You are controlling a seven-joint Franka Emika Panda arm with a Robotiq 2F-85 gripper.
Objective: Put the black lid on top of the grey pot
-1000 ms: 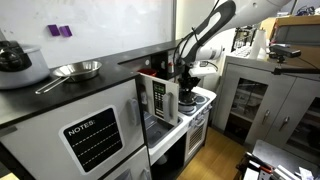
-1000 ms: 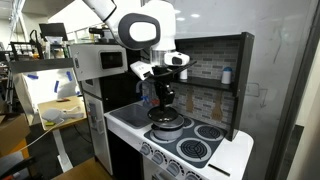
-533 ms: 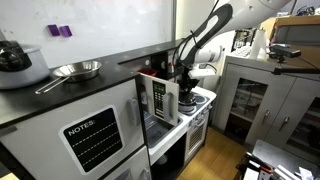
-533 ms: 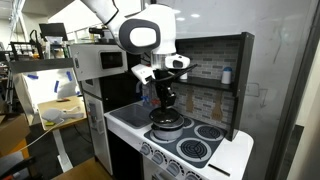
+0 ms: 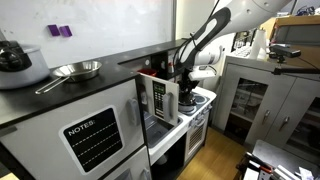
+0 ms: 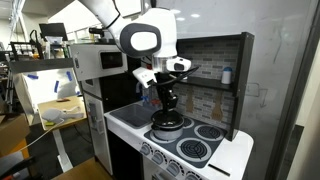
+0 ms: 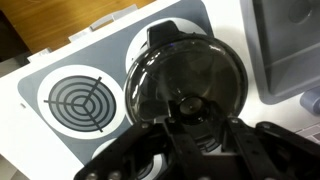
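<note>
Black lid [image 7: 185, 70] lay dark and see-through over the round burner spot at the middle of the wrist view, and your end effector [image 7: 192, 125] was closed on the small knob at its centre, one finger on each side of it. In an exterior view the lid [image 6: 167, 119] sat at the mouth of the grey pot [image 6: 167, 128]. At that size you could not tell whether it rested fully on the rim or hung just above it. The end effector [image 6: 165, 100] came straight down onto it from above.

The pot stood on the white toy stove [image 7: 35, 150], on the burner nearest the back wall. To one side of it in the wrist view lay a printed burner ring [image 7: 84, 100], uncovered. More rings [image 6: 195, 148] showed toward the front edge in an exterior view. A grey tub-like shape [image 7: 290, 45] crossed the upper corner of the wrist view, just beside the lid.

Farther out, in an exterior view, the arm reached down behind a small white box with a keypad [image 5: 160, 100], and your end effector [image 5: 184, 80] was partly hidden there. A metal pan [image 5: 75, 70] rested on the dark counter, well apart from the pot.
</note>
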